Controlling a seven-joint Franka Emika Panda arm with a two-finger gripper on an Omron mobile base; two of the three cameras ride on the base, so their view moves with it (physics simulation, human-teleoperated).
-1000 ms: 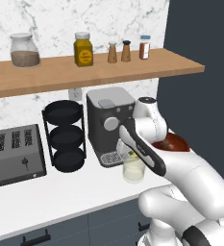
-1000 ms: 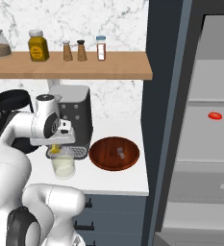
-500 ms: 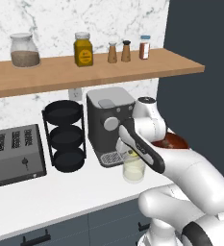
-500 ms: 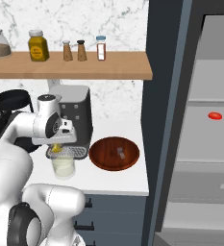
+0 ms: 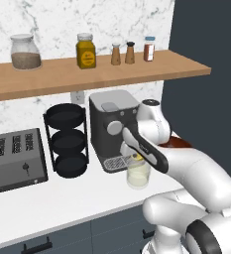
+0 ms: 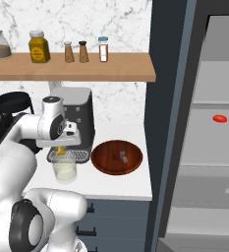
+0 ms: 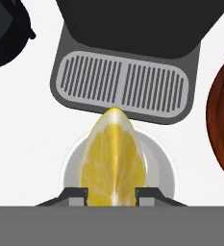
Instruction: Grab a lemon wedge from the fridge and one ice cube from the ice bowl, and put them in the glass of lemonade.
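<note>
- Lemon wedge (image 7: 113,156) sits nearest the hand camera: bright yellow rind at its pointed tip, a paler cut face with a thin white line down the middle.
- The tool (image 7: 112,192) is closed on the lemon wedge, its two dark finger tips pressing the wedge's lower flanks from either side, so the jaws stand only a narrow way apart.
- Directly under the wedge, the round rim of the glass of lemonade (image 7: 164,168) shows as a pale ring on the white table (image 7: 22,129); the wedge hangs over its mouth.
- In the right base view the wedge (image 6: 60,151) shows as a small yellow spot just above the glass (image 6: 65,170), at the end of the white arm.
- In the left base view the glass (image 5: 138,174) is a short clear tumbler with pale yellowish liquid, standing just in front of the coffee machine (image 5: 112,126).
- The machine's slotted grey drip tray (image 7: 125,84) lies just beyond the glass.
- The ice bowl (image 6: 117,157), round and reddish-brown, rests on the table beside the glass, toward the fridge (image 6: 204,123), with small pale ice cubes (image 6: 123,156) in it.
- Farther off, the fridge stands open, with a small flat red item (image 6: 219,118) on a grey shelf.
</note>
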